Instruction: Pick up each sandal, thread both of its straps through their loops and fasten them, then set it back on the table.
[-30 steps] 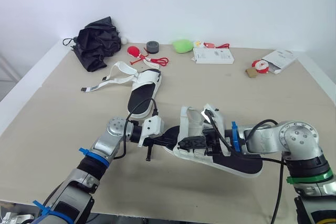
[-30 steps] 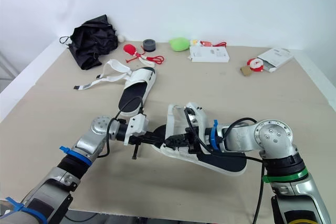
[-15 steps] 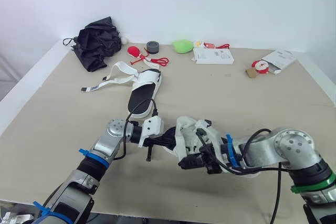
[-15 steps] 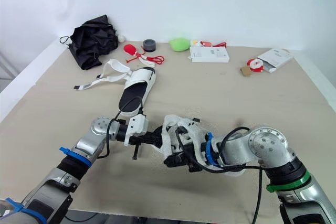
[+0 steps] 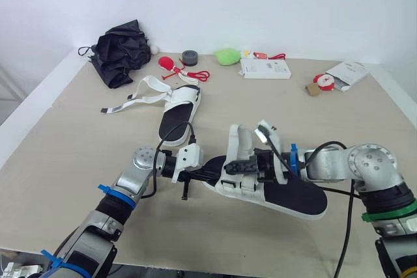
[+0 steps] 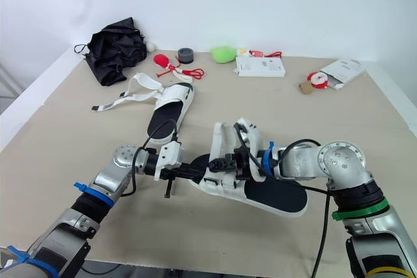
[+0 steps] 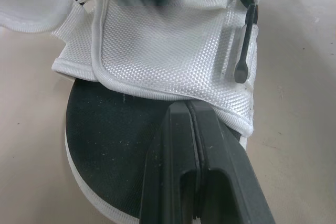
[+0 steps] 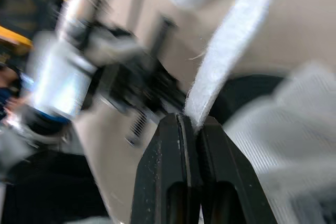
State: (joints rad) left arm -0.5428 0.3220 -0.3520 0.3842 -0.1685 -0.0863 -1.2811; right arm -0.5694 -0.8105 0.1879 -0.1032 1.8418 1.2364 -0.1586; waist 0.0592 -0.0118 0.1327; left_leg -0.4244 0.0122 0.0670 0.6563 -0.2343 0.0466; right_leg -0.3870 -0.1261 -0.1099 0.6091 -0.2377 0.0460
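— The right gripper (image 8: 185, 120) is clamped on a white strap (image 8: 226, 56), pinched close to its fingertips. The strap belongs to the near sandal (image 5: 293, 196), which lies on the table (image 5: 78, 161) just on the robot's side of the loose sandal (image 5: 177, 118) and a little to its right.

— And the left gripper (image 7: 187, 107)?

— Its fingers are pressed together at the toe, the end nearest the loose sandal, with the tips against the hem of the white upper. I can't tell whether any cloth is caught between them.

— What could spoil it?

— I'd guess the strap slipping out. The hold looks thin, and a tug against the other arm could draw it free. Or the sole swings round, if the left one isn't truly pinning it.

— How do you know about the pinch?

— The right wrist camera shows it plainly, while from the head it's too small to judge. The head view does give the whole near sandal, and the loose sandal's straps trailing unfastened.
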